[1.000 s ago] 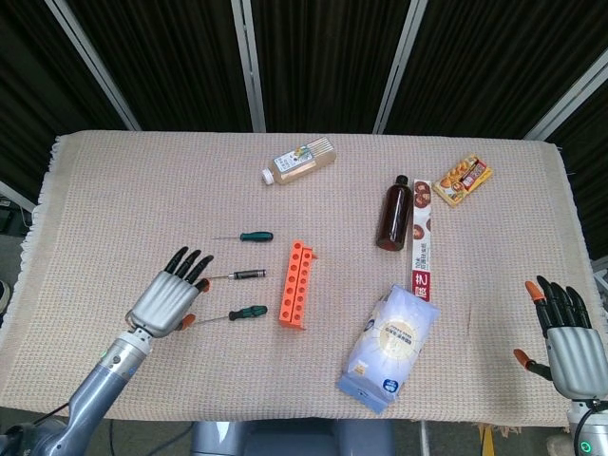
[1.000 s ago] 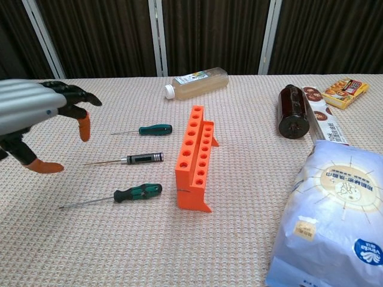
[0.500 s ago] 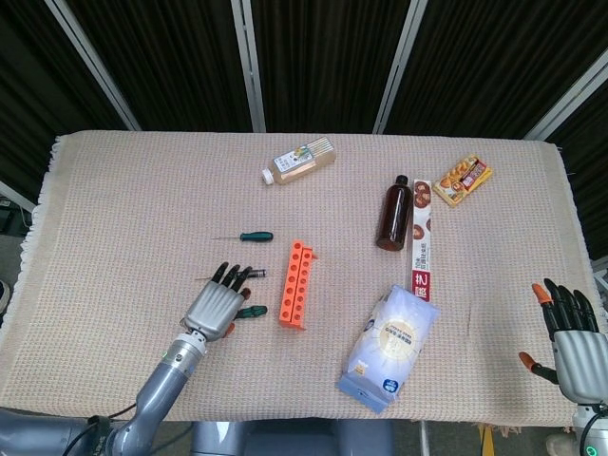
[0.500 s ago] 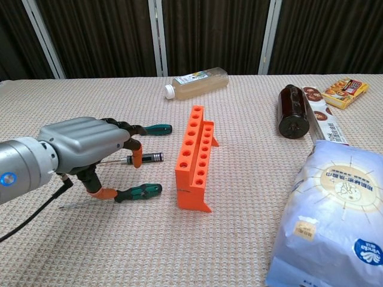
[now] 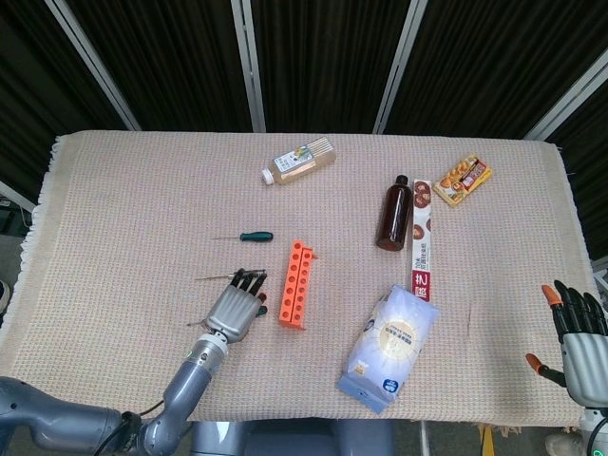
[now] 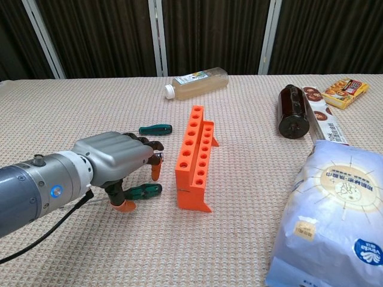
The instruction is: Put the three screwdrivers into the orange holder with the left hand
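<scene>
Just left of the orange holder (image 6: 195, 156), on the cloth-covered table (image 5: 123, 199): left hand (image 6: 116, 162) palm down, fingers curved over the two nearer screwdrivers, thumb tip touching the cloth beside the green-and-black handle (image 6: 145, 191) of the nearest one; whether anything is actually gripped cannot be told. Middle screwdriver (image 5: 214, 277) mostly hidden under the fingers, only its thin shaft showing out to the left in the head view. Third screwdriver (image 6: 155, 128), green-handled, lying flat farther back from the holder's left side, apart from the hand. Holder upright, its rows of holes all unfilled. Beyond the holder's far end, a pale juice bottle (image 6: 197, 82) on its side. Right of the holder, a dark brown bottle (image 6: 293, 112) lying down, a long red-and-white box (image 6: 326, 123) just beside it, a yellow snack packet (image 6: 345, 92) farther back, and a white-and-blue bag (image 6: 333, 213) nearer the front edge. Far right of the holder, over the table's front right corner: right hand (image 5: 578, 334), fingers spread, holding nothing
</scene>
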You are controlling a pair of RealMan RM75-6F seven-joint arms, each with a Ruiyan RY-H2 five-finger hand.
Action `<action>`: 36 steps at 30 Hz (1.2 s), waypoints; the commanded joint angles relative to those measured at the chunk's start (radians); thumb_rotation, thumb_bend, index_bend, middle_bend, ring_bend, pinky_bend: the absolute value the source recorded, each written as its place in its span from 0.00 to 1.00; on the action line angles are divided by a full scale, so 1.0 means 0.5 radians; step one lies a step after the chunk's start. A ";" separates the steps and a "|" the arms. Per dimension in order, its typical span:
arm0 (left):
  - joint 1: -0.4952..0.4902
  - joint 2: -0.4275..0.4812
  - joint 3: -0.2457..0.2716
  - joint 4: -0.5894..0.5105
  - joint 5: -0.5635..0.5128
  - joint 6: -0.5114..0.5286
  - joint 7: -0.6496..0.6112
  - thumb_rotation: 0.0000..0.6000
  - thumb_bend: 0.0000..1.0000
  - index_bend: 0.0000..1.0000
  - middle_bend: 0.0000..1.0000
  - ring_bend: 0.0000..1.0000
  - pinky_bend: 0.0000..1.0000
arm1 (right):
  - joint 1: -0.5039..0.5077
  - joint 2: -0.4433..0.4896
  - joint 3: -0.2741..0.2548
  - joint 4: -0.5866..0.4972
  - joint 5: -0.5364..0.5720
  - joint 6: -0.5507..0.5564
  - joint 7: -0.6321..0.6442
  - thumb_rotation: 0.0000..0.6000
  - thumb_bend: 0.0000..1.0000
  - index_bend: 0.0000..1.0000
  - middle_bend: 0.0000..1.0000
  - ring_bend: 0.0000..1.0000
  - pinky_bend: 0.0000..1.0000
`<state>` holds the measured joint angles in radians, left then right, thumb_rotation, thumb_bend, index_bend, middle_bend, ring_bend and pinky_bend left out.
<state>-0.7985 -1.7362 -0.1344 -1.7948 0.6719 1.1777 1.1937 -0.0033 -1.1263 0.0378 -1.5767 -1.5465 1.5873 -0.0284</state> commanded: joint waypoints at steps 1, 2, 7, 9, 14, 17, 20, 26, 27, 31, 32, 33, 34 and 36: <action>-0.028 -0.033 0.028 0.011 0.005 0.046 0.016 1.00 0.27 0.29 0.00 0.00 0.00 | -0.002 0.004 0.002 -0.005 -0.004 0.004 -0.001 1.00 0.00 0.00 0.00 0.00 0.00; -0.031 -0.039 0.036 0.011 0.008 0.056 0.013 1.00 0.27 0.30 0.00 0.00 0.00 | -0.003 0.005 0.002 -0.006 -0.006 0.007 0.000 1.00 0.00 0.00 0.00 0.00 0.00; -0.041 -0.043 0.082 0.004 0.026 0.072 -0.003 1.00 0.27 0.32 0.00 0.00 0.00 | -0.011 0.009 0.003 -0.008 -0.002 0.011 0.002 1.00 0.00 0.00 0.00 0.00 0.00; -0.044 -0.036 0.125 -0.009 0.053 0.078 -0.011 1.00 0.27 0.33 0.00 0.00 0.00 | -0.013 0.008 0.003 -0.007 0.002 0.008 0.003 1.00 0.00 0.00 0.00 0.00 0.00; -0.027 0.005 0.211 -0.087 0.118 0.087 -0.050 1.00 0.27 0.35 0.00 0.00 0.00 | -0.014 0.007 0.005 -0.007 -0.001 0.009 0.004 1.00 0.00 0.00 0.00 0.00 0.00; -0.006 0.044 0.267 -0.138 0.197 0.100 -0.094 1.00 0.27 0.36 0.00 0.00 0.00 | -0.013 0.006 0.007 -0.006 -0.001 0.006 0.002 1.00 0.00 0.00 0.00 0.00 0.00; 0.021 0.084 0.324 -0.176 0.303 0.125 -0.146 1.00 0.27 0.34 0.00 0.00 0.00 | -0.010 0.006 0.009 -0.008 0.000 0.000 -0.002 1.00 0.00 0.00 0.00 0.00 0.00; 0.045 0.096 0.321 -0.105 0.465 0.160 -0.252 1.00 0.27 0.33 0.00 0.00 0.00 | -0.002 0.002 0.011 -0.013 -0.005 -0.013 -0.011 1.00 0.00 0.00 0.00 0.00 0.00; 0.047 0.086 0.314 -0.076 0.485 0.168 -0.261 1.00 0.27 0.33 0.00 0.00 0.00 | -0.004 0.003 0.012 -0.014 -0.002 -0.011 -0.011 1.00 0.00 0.00 0.00 0.00 0.00; 0.038 0.025 0.296 0.033 0.479 0.162 -0.228 1.00 0.27 0.36 0.00 0.00 0.00 | -0.015 0.007 0.015 -0.012 0.017 -0.007 -0.006 1.00 0.00 0.00 0.00 0.00 0.00; 0.033 0.005 0.285 0.056 0.458 0.151 -0.218 1.00 0.27 0.36 0.00 0.00 0.00 | -0.016 0.007 0.015 -0.011 0.017 -0.008 -0.005 1.00 0.00 0.00 0.00 0.00 0.00; 0.029 -0.009 0.277 0.071 0.445 0.147 -0.207 1.00 0.27 0.37 0.00 0.00 0.00 | -0.016 0.007 0.015 -0.010 0.016 -0.007 -0.005 1.00 0.00 0.00 0.00 0.00 0.00; 0.025 -0.022 0.272 0.084 0.433 0.145 -0.193 1.00 0.27 0.38 0.00 0.00 0.00 | -0.016 0.006 0.016 -0.009 0.015 -0.006 -0.003 1.00 0.00 0.00 0.00 0.00 0.00; 0.016 -0.052 0.267 0.113 0.418 0.152 -0.150 1.00 0.30 0.40 0.00 0.00 0.00 | -0.018 0.006 0.018 -0.006 0.020 -0.006 -0.001 1.00 0.00 0.00 0.00 0.00 0.00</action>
<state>-0.7861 -1.7508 0.0033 -1.7477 0.8878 1.2529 1.1044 -0.0123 -1.1230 0.0467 -1.5798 -1.5362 1.5841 -0.0291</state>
